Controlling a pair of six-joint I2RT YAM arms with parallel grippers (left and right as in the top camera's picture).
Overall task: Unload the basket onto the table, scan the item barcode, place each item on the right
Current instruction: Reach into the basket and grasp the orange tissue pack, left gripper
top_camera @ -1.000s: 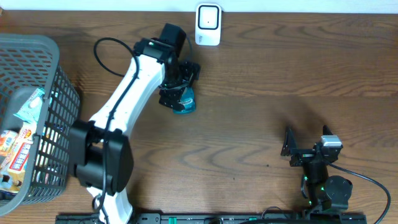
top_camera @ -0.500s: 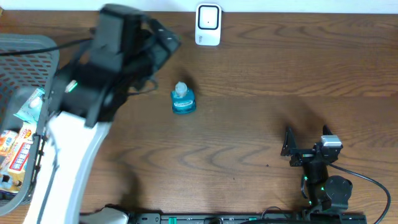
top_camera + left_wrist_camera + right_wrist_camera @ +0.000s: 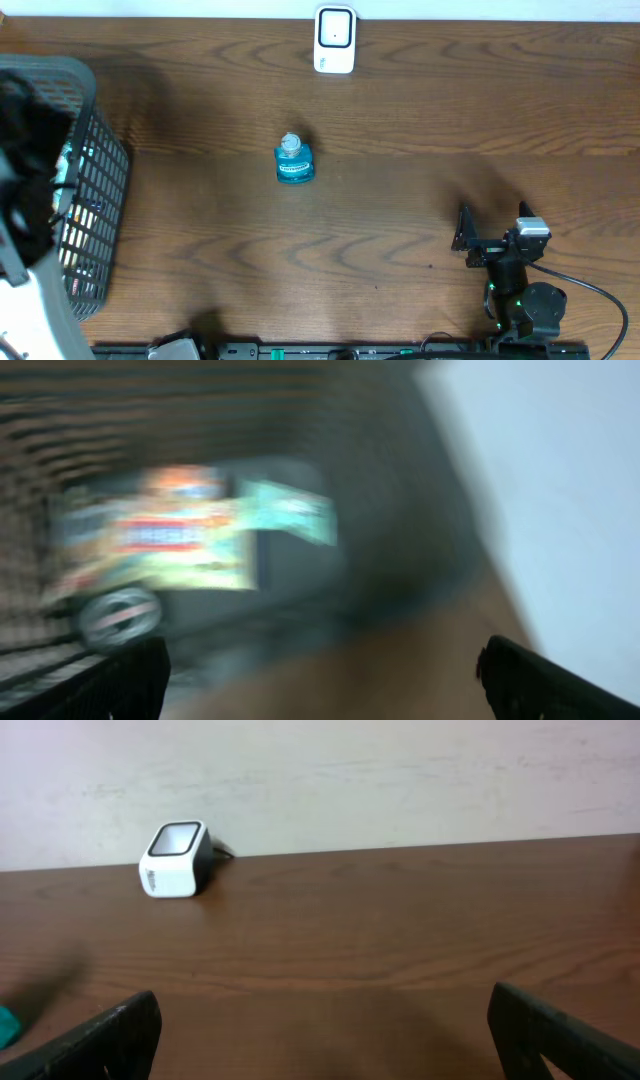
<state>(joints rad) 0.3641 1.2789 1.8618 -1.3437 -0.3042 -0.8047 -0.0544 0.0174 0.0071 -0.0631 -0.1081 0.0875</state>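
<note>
Overhead: bottle (image 3: 293,161) stands mid-table near the scanner (image 3: 334,40), well apart from both grippers. Left gripper (image 3: 320,668) is over the basket (image 3: 103,150), right gripper (image 3: 322,1010) is near the table's edge. Both have jaws spread wide, pinching nothing.

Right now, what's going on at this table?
Nothing is being held. The left tool is open and hangs over the grey basket on the left, its blurred camera looking at colourful packets inside. A small blue bottle stands alone on the table, in front of the white scanner but apart from it. The right tool is open and empty, parked at the near right.
</note>
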